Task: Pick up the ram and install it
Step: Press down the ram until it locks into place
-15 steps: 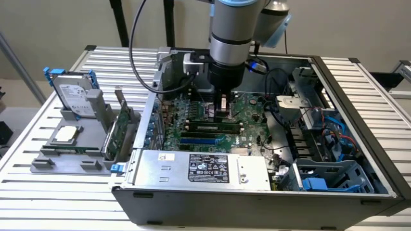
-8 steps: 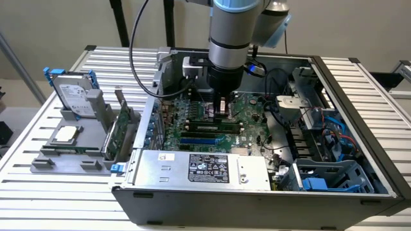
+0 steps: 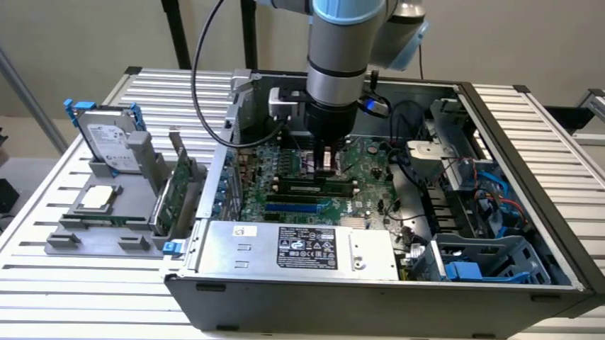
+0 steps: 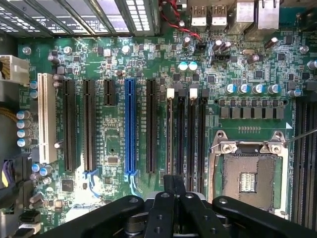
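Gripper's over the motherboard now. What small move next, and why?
Probably a slow, short descent, staying lined up: the gripper hangs just above the black memory slots beside the open CPU socket, roughly in line with the slots' length.

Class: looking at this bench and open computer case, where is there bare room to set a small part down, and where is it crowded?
Free: the slatted metal table in front of the grey parts holder. Crowded: the open black computer case, where the gripper hangs over the green motherboard.

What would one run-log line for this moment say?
place: inside open computer case | gripper: low over motherboard, at black memory slots | hold: cannot tell
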You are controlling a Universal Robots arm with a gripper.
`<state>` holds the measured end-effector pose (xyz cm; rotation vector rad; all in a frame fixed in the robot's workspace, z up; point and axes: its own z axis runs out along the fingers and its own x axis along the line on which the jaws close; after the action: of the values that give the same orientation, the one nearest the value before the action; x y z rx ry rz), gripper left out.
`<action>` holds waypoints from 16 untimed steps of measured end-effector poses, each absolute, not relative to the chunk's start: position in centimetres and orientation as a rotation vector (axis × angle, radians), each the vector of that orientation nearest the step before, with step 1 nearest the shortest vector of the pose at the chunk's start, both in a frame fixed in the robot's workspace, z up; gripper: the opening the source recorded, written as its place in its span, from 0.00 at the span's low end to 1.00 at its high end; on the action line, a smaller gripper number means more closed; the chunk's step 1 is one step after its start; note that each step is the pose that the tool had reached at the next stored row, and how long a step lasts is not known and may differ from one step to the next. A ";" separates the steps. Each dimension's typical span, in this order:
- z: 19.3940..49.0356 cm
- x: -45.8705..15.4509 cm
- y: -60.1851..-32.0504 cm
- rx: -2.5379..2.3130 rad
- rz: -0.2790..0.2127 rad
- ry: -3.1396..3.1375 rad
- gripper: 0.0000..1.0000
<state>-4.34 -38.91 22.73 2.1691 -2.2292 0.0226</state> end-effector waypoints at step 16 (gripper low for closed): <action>24.4 -4.4 -38.9 2.170 0.022 -2.230 0.00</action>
<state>-4.36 -38.90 24.36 2.1698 -2.2301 0.0216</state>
